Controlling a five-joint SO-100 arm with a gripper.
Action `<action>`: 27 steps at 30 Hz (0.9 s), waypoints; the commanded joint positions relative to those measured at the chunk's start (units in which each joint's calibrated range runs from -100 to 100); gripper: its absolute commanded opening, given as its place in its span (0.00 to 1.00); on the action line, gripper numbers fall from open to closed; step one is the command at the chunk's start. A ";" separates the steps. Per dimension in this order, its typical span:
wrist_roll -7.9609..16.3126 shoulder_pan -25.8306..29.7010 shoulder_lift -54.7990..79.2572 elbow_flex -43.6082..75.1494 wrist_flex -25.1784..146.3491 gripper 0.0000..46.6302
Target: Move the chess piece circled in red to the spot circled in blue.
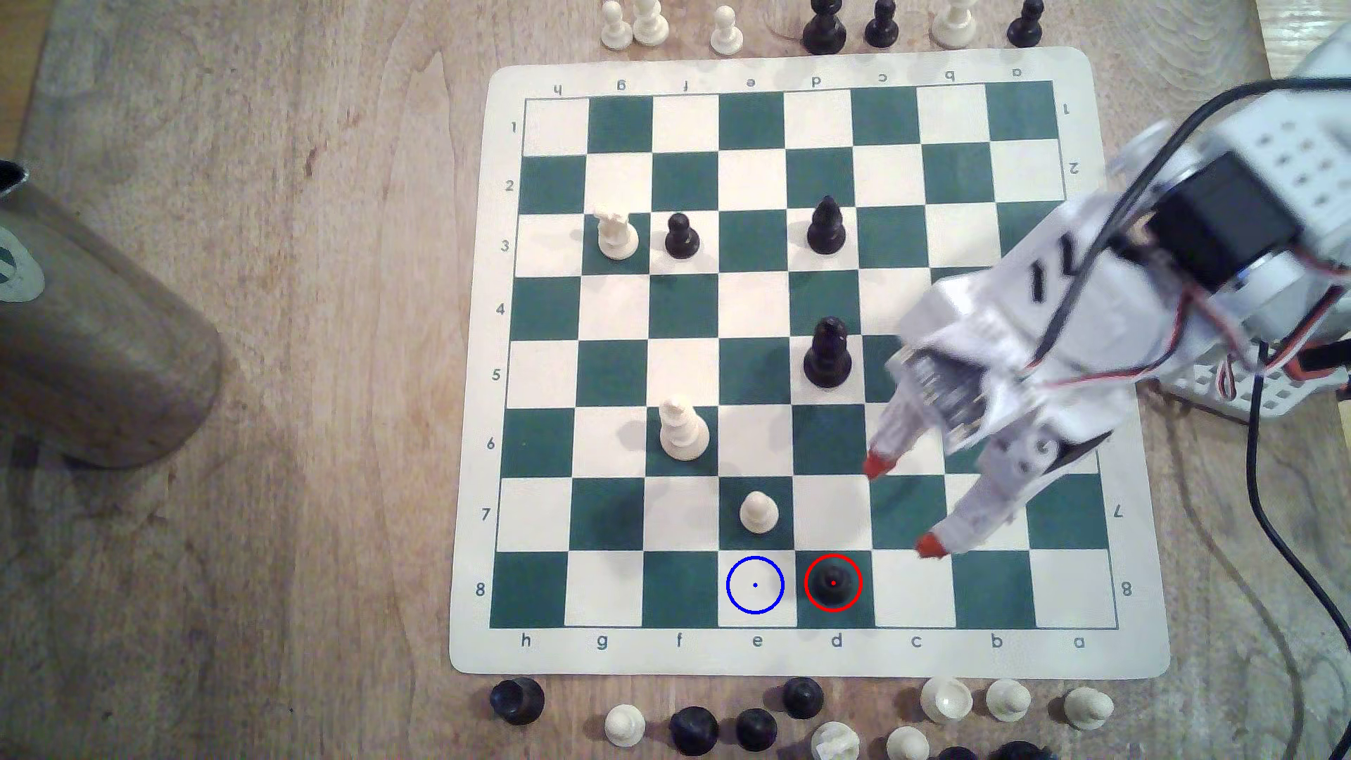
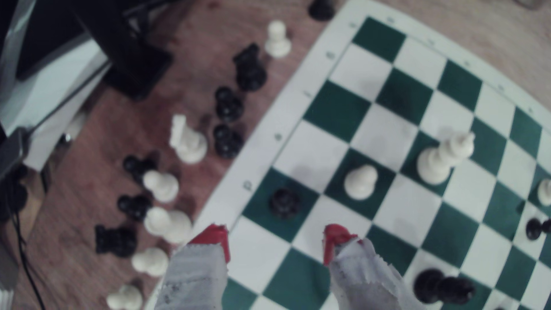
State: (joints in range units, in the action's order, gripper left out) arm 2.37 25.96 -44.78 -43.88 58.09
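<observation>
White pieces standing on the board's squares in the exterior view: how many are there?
3: a white knight on row 3, a tall white piece on row 6, and a white pawn on row 7. The arm may hide others.

- A green-and-cream chessboard mat [image 1: 1140, 643] is lying flat on the wooden table [image 1: 292, 365].
- A white pawn [image 1: 758, 511] is standing on e7, with a taller white piece [image 1: 683, 431] sitting on f6.
- Black pieces are holding d5 [image 1: 827, 354], d3 [image 1: 826, 228] and f3 [image 1: 681, 237]; a white knight [image 1: 615, 232] is waiting on g3.
- Captured pieces are crowding the table beyond both board ends.
- A brown cylinder [image 1: 95, 343] is looming at the exterior view's left.
</observation>
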 commanded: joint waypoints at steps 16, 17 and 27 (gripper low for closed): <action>0.05 0.99 18.81 3.17 -4.77 0.34; 0.20 1.22 19.49 3.08 -5.51 0.34; 0.93 2.24 28.06 4.35 -12.31 0.33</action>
State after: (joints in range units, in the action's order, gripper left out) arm 2.86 28.02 -17.55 -43.06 48.61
